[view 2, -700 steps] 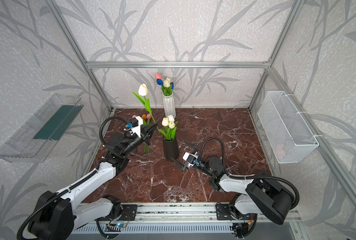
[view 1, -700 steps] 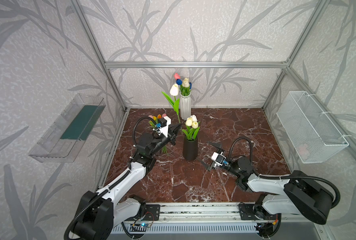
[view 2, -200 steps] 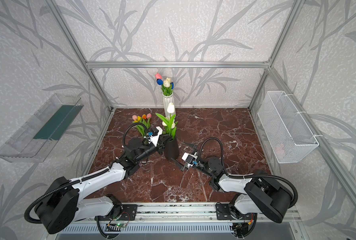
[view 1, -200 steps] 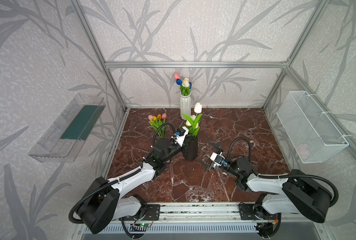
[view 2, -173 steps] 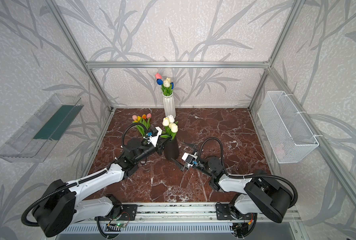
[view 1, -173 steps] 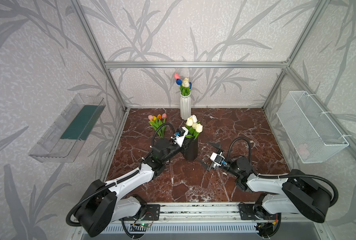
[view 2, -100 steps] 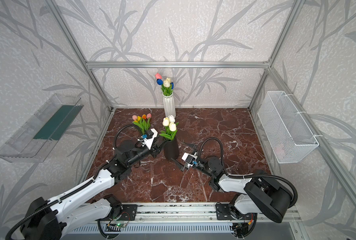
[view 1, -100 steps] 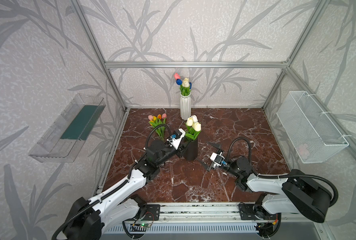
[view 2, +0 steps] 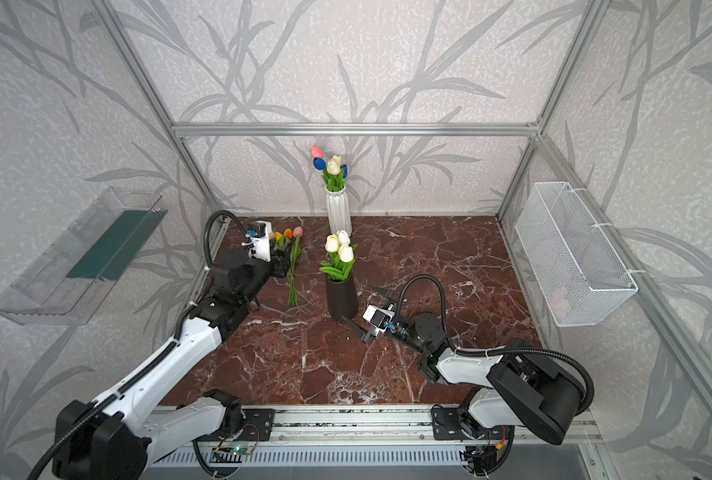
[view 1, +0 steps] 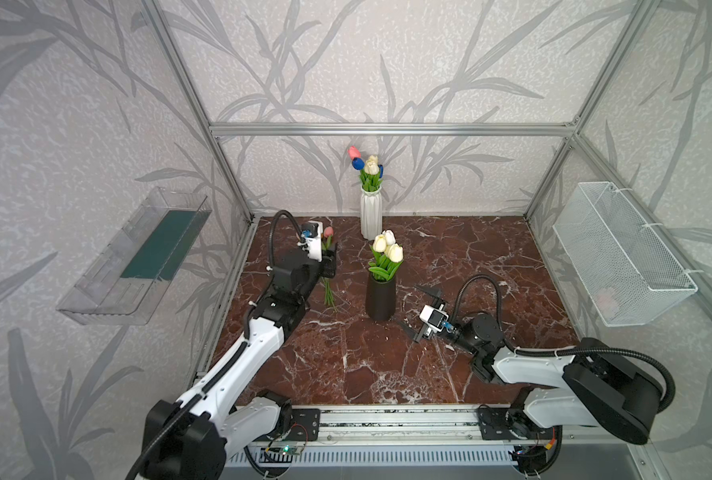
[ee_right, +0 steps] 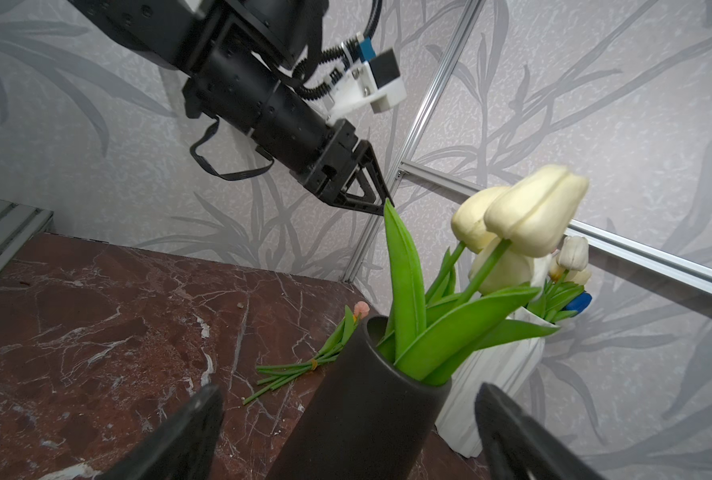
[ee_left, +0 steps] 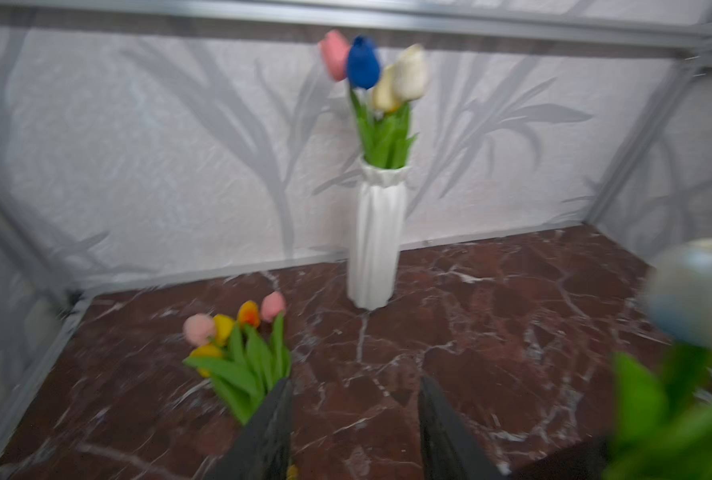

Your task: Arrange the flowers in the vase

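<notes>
Your top views looked down from high in front; wrist cameras sat low and close; all shared the white vase (ee_left: 375,237).

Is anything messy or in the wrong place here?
Yes. A bunch of pink, orange and yellow tulips lies flat on the marble floor, not in the black round vase or white ribbed vase.

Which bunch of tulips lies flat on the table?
The pink, orange and yellow bunch; the other two stand upright in the white vase and the black vase.
</notes>
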